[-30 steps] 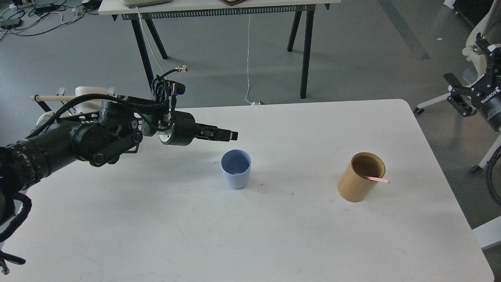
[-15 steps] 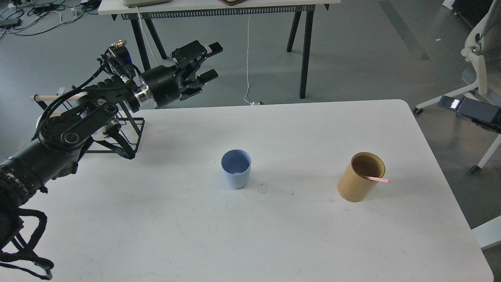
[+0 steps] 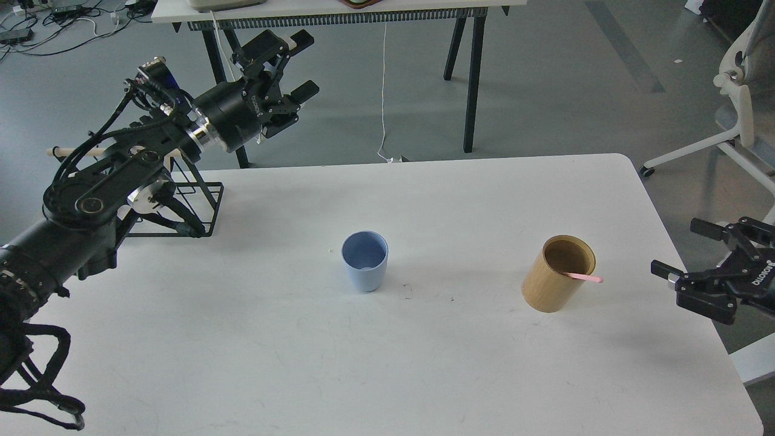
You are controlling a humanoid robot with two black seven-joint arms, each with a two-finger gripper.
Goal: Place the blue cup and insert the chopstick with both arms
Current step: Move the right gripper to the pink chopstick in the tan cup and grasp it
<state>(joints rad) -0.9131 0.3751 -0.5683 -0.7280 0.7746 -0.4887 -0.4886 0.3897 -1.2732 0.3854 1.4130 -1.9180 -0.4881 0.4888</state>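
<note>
The blue cup stands upright and empty near the middle of the white table. The pale pink chopstick sticks out of the tan cylinder to the cup's right, leaning over its right rim. My left gripper is open and empty, raised high beyond the table's far left edge, far from the cup. My right gripper is open and empty at the table's right edge, a little right of the cylinder.
A black wire rack with a long beige wooden rod stands at the table's back left. Another table's black legs and a white cable stand behind. An office chair is at the right.
My left gripper has lifted from just above the cup to high at the back left and opened. My right gripper moved down from the back right to the table's right edge.
</note>
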